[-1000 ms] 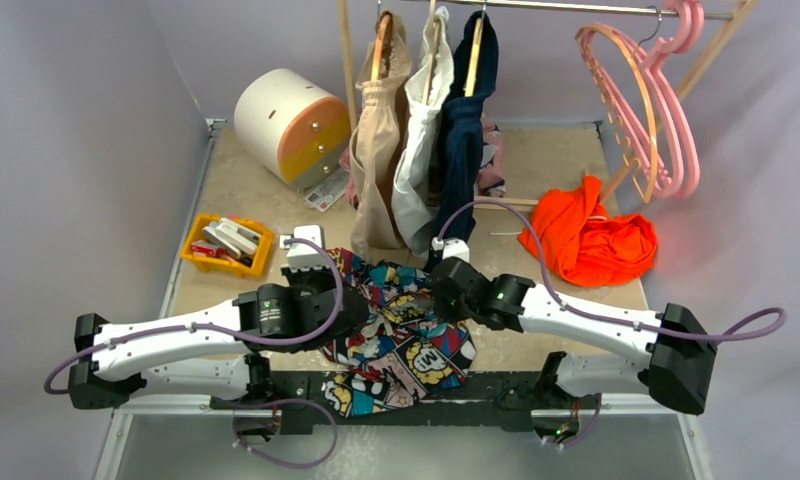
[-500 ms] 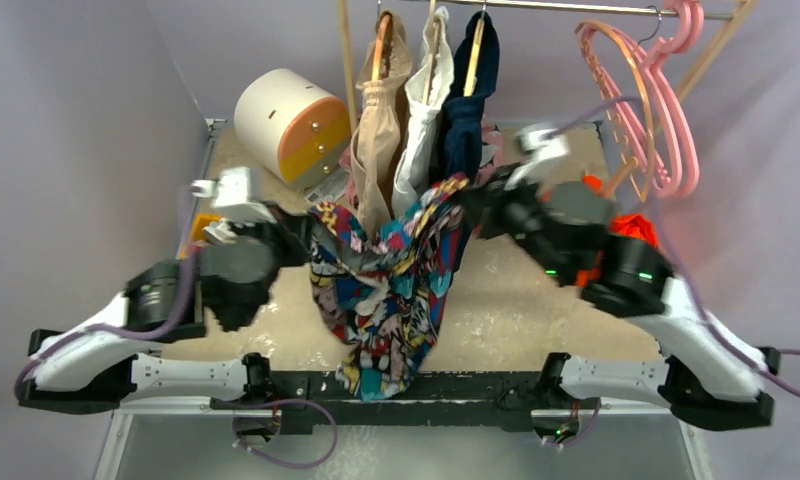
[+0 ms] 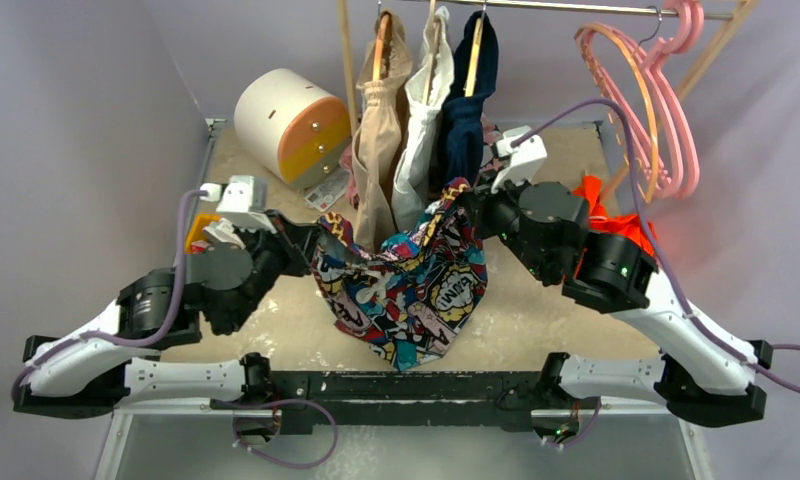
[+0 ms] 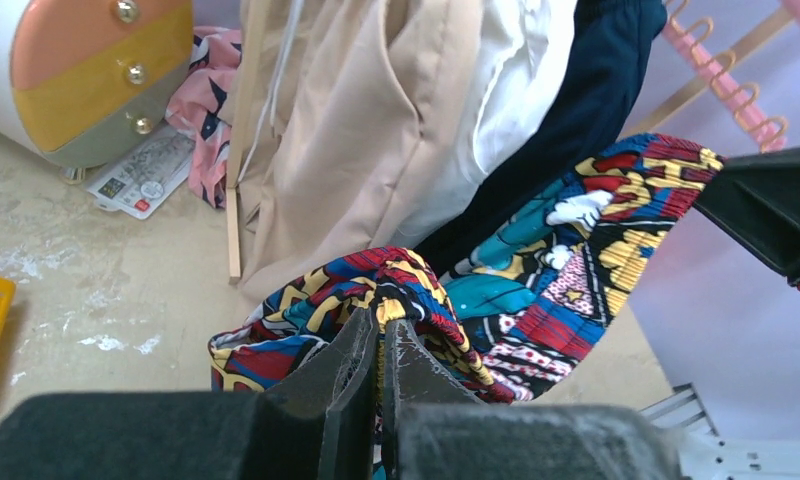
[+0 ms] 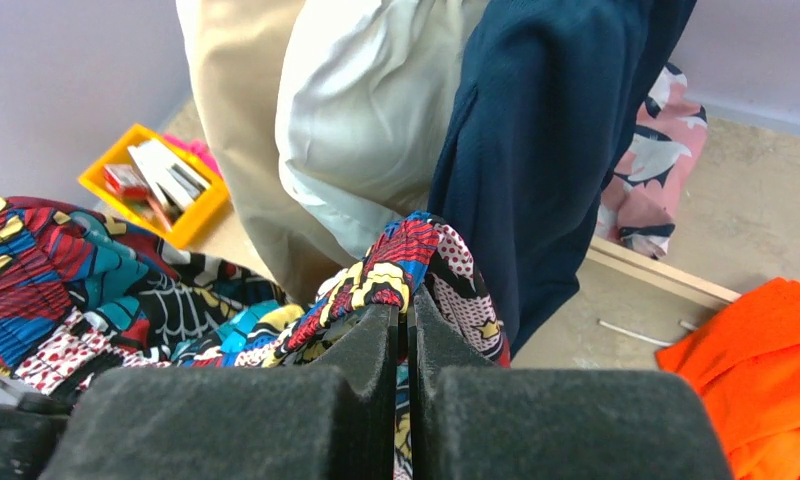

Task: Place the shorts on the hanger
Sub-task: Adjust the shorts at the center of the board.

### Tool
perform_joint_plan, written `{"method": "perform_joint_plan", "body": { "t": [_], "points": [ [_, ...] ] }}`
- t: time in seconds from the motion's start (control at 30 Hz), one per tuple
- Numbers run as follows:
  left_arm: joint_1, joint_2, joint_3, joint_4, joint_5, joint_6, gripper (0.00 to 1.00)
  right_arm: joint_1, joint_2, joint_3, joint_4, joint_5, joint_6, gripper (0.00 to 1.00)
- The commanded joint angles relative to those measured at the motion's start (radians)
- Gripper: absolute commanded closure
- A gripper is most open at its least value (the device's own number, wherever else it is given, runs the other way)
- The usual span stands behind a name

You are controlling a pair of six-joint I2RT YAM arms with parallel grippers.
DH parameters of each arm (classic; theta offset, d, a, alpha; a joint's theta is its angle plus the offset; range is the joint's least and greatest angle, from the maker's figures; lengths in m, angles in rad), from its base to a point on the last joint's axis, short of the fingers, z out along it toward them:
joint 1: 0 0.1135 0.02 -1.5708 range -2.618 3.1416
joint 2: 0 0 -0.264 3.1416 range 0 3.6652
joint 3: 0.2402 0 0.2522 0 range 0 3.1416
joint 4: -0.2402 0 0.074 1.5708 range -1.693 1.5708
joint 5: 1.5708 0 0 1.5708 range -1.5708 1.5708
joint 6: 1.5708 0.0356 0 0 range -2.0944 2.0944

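Comic-print cloth of the shorts (image 3: 406, 290), flat on the counter (image 3: 536, 310) a second ago, now lifted and slung between both pincers. Tight clamp of left pincer (image 3: 318, 238) on one waistband corner, right pincer (image 3: 466, 200) on the other. Just behind, hung clothes (image 3: 416, 120); bare counter below; low hem near the near edge. Peach hanger (image 3: 608, 100) on the rail (image 3: 576, 8), far right, well apart. Both arms raised, elbows bent, wrists turned inward.

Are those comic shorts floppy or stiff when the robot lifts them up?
Probably very floppy: the shorts sag in a deep curve between the left gripper and the right gripper. Likely light too, since thin pinches on the edge hold them. They'd probably slump into a heap if let go.
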Motion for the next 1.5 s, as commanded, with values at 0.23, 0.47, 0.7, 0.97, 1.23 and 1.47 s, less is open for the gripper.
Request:
{"method": "perform_joint_plan", "body": {
  "t": [0.23,0.47,0.7,0.97,1.23,1.47],
  "points": [
    [0.005,0.067,0.212,0.052,0.026,0.150,1.00,-0.001,0.022,0.172,0.039,0.066,-0.132,1.00],
    [0.005,0.123,0.469,0.156,0.169,0.270,1.00,0.000,0.074,0.454,0.133,-0.013,-0.248,1.00],
    [0.005,-0.009,0.267,0.133,0.039,0.238,1.00,-0.001,-0.005,0.160,0.126,0.034,-0.201,1.00],
    [0.005,0.132,0.606,0.099,0.090,0.345,1.00,-0.001,0.105,0.534,0.155,-0.061,-0.325,1.00],
    [0.005,-0.002,0.311,0.148,0.070,0.308,1.00,-0.001,-0.029,0.173,0.193,-0.046,-0.265,1.00],
    [0.005,-0.067,0.059,0.179,0.058,0.209,1.00,0.000,-0.075,0.047,0.165,-0.072,-0.193,1.00]
  ]
}}
